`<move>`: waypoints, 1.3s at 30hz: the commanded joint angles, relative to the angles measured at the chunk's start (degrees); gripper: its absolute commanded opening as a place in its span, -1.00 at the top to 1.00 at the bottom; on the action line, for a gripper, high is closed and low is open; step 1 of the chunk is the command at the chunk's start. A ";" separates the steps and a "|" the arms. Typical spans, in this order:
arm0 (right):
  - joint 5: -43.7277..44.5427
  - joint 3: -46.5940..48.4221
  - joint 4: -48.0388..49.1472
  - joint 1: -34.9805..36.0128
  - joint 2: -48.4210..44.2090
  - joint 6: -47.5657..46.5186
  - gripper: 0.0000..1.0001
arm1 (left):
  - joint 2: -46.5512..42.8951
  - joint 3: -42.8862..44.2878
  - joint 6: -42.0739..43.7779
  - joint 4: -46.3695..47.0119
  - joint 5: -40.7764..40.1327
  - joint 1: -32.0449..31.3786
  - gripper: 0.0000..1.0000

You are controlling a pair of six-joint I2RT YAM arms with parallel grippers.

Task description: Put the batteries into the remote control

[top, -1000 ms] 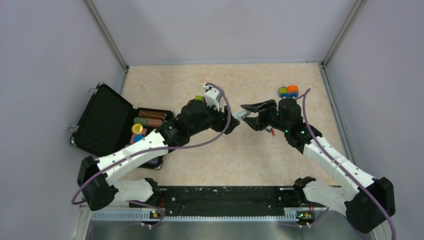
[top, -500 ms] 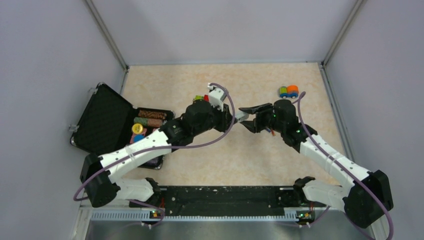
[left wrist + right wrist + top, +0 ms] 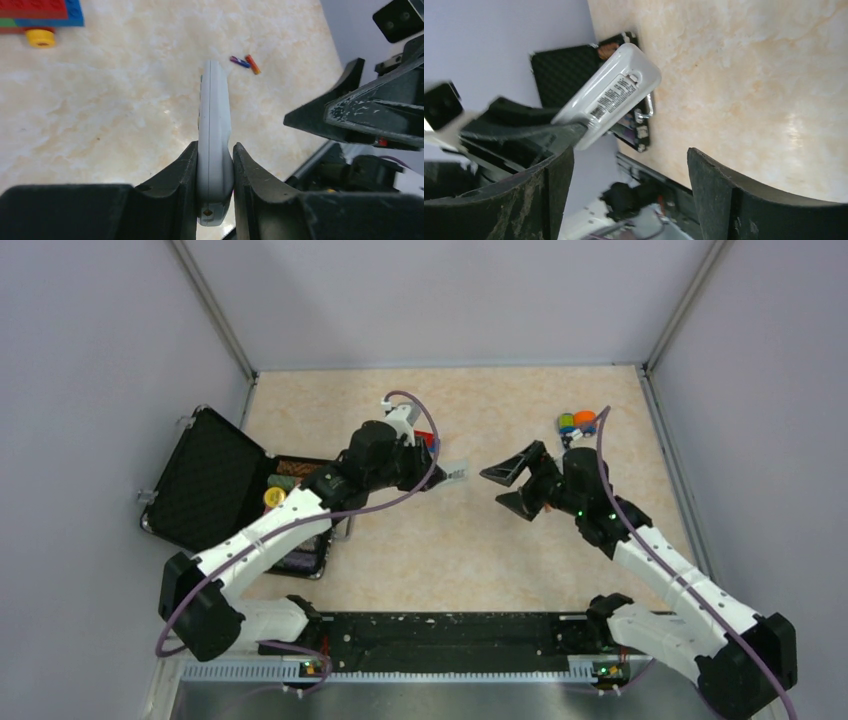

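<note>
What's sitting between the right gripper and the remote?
Nothing. In the top view only a bare strip of table separates the open right gripper from the remote control, which the left gripper clamps.

Light falls soft and even from above. The table (image 3: 470, 550) is bright, with only faint shadows under my arms. In the left wrist view a pale glare lies on the tabletop beside the remote control (image 3: 214, 125), and my left fingers (image 3: 172, 185) look dark and slightly soft. In the right wrist view my right fingers (image 3: 729, 195) are dark too, the left edge is smeared with blur, and one glare patch shines on the table.
</note>
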 commanded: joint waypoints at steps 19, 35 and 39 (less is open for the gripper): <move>-7.34 2.44 -9.01 1.20 11.28 -36.89 0.09 | 17.36 -9.53 -19.18 11.08 30.65 4.87 1.00; -11.82 -6.92 6.03 3.17 19.76 -34.55 0.33 | 22.76 -16.66 -18.99 17.01 28.62 4.89 1.00; -10.87 -8.23 8.07 3.40 20.75 -33.65 0.33 | 22.65 -17.23 -18.21 15.89 27.81 4.90 1.00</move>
